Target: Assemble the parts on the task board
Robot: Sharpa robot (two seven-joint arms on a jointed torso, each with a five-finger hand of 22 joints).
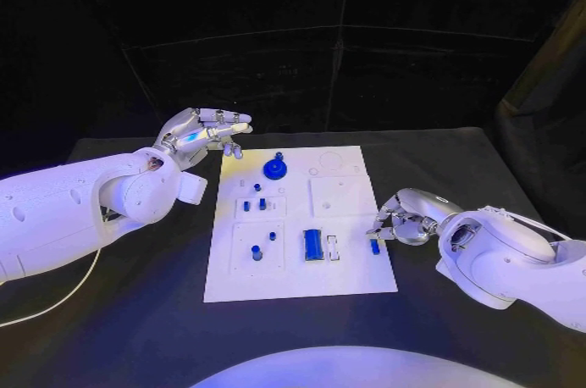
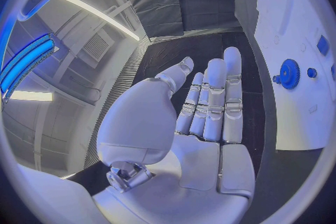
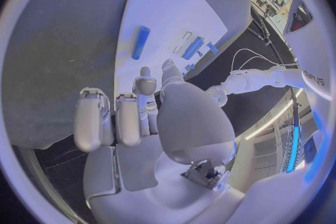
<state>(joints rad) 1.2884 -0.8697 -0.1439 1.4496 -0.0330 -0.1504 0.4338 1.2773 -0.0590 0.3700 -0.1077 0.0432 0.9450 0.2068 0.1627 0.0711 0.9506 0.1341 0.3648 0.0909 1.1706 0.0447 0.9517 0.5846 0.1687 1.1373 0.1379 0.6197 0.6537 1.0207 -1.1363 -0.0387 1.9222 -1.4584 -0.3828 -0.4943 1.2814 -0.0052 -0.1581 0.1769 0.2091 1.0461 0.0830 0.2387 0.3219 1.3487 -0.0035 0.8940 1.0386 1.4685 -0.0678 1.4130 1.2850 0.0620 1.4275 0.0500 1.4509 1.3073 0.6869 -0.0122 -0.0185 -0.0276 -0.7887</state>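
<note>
The white task board (image 1: 348,274) is lying in the middle of the black table (image 1: 135,320), carrying a blue gear (image 1: 276,169) near its far end, a blue block (image 1: 312,244) toward its near end, and a small blue pin (image 1: 375,246) by its right edge. The left hand (image 1: 201,134) is hovering just off the board's far left corner, fingers stretched out and grasping nothing. The right hand (image 1: 403,221) is sitting at the board's right edge with fingers curled in beside the pin, holding nothing.

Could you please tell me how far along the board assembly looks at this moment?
Early. A blue gear sits on the task board; several small blue parts lie on it. The left hand hovers open, holding nothing; the right hand reaches toward a small blue piece.
</note>
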